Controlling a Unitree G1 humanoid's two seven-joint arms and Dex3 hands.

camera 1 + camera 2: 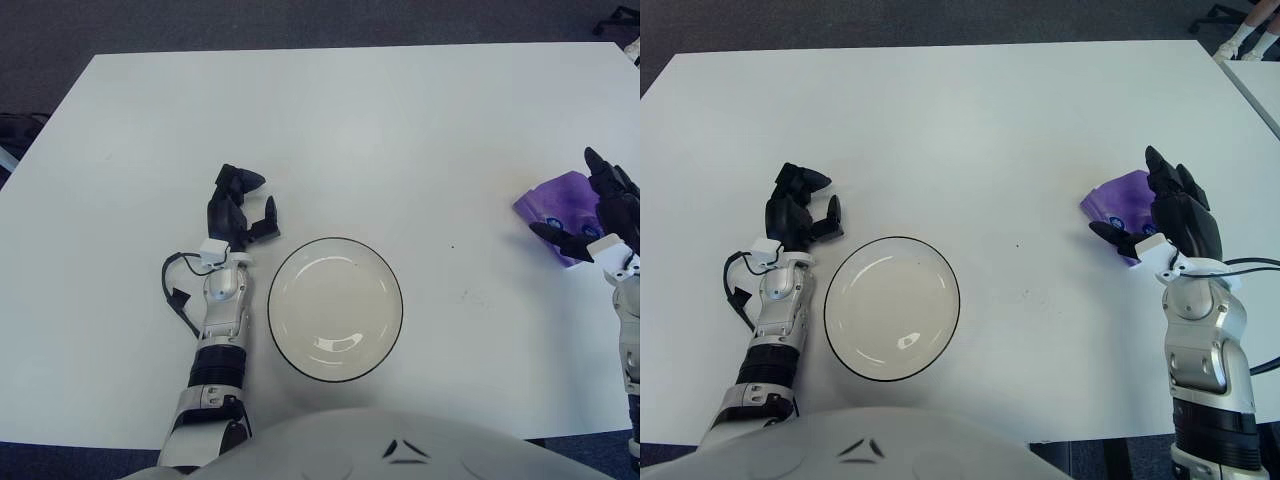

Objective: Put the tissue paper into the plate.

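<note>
My right hand [1160, 222] is over the purple tissue paper [1118, 205] near the right side of the white desk [970, 120], covering its right part. My thumb reaches across the packet's near edge and my other fingers [1165, 170] stand spread above it; I cannot tell whether they press on it. The plate [892, 306], white with a dark rim, sits well apart to the left, close to my body. My left hand [798, 213] shows just beside the plate's left rim, fingers curled and holding nothing.
</note>
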